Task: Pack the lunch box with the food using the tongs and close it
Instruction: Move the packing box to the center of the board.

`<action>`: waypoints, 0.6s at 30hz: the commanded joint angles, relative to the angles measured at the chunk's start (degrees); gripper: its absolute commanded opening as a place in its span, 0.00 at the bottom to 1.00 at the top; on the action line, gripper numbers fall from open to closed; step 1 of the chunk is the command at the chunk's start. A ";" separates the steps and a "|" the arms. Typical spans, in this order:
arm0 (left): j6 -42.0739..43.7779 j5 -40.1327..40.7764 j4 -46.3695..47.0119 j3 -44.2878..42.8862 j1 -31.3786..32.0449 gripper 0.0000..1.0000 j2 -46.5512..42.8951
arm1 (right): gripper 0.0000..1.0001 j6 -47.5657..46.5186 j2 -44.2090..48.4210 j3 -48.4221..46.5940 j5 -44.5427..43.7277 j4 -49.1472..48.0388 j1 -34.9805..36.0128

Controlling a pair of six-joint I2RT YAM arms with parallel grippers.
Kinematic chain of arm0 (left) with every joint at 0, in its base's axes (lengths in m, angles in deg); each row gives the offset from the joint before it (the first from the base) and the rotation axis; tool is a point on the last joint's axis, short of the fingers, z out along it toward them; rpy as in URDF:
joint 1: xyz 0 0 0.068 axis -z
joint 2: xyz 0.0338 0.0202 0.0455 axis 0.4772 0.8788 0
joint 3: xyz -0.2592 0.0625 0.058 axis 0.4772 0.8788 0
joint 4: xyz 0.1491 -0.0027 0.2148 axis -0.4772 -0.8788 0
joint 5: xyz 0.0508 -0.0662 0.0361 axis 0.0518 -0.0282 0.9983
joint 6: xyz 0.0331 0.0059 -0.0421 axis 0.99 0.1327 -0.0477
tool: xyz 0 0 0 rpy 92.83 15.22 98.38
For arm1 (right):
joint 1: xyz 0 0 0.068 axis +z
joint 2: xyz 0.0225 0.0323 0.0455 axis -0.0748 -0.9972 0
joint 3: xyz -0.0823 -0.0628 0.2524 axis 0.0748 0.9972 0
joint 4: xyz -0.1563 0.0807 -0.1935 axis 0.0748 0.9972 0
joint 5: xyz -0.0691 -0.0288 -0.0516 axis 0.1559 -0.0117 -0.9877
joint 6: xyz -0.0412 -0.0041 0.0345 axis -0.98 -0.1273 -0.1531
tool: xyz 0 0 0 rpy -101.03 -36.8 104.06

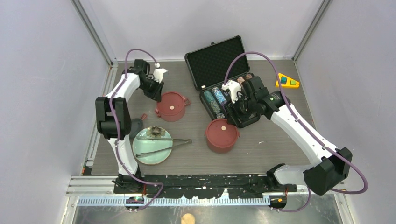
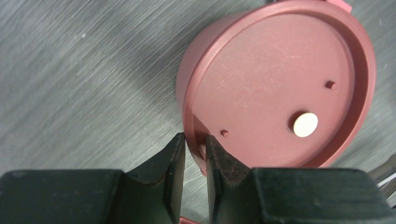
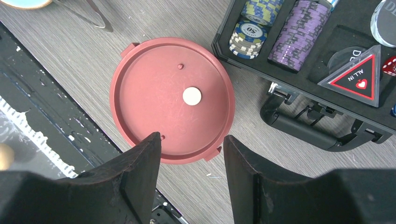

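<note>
The lunch box stands as two separate maroon tiers, each closed by a flat red inner lid. My left gripper [image 2: 195,137] is shut on the rim of the left tier [image 2: 275,79], one finger outside the wall and one inside the lip; from above that gripper [image 1: 155,93] is at the far-left edge of the left tier [image 1: 171,106]. My right gripper [image 3: 192,142] hangs open above the right tier [image 3: 172,98], touching nothing. The silver tongs [image 1: 168,145] lie across the pale green plate [image 1: 142,151]. A small dark piece of food [image 1: 154,132] sits on the plate.
An open black case of poker chips [image 1: 219,70] stands right behind the right tier, its handle [image 3: 308,128] close to my right fingers. A dark round lid [image 1: 136,126] lies left of the plate. A yellow wedge [image 1: 286,81] is at the far right.
</note>
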 commanded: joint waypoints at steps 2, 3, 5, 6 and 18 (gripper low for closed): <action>17.64 -0.93 -12.85 -8.29 2.65 0.23 6.62 | 0.57 0.55 -1.15 -3.61 1.84 -0.45 -0.12; 19.59 -0.50 -14.27 -9.65 2.77 0.22 7.54 | 0.57 0.67 -1.36 -3.77 2.18 -0.44 -0.10; 24.39 0.23 -17.56 -11.78 3.05 0.22 9.14 | 0.57 1.13 -1.85 -4.15 2.86 -0.48 -0.14; 26.58 0.08 -19.45 -12.67 3.06 0.22 9.81 | 0.57 1.40 -2.07 -4.37 3.27 -0.55 -0.10; 22.91 -4.66 -16.35 -16.87 2.80 0.50 4.03 | 0.57 3.48 -5.07 -6.97 6.46 -1.59 0.20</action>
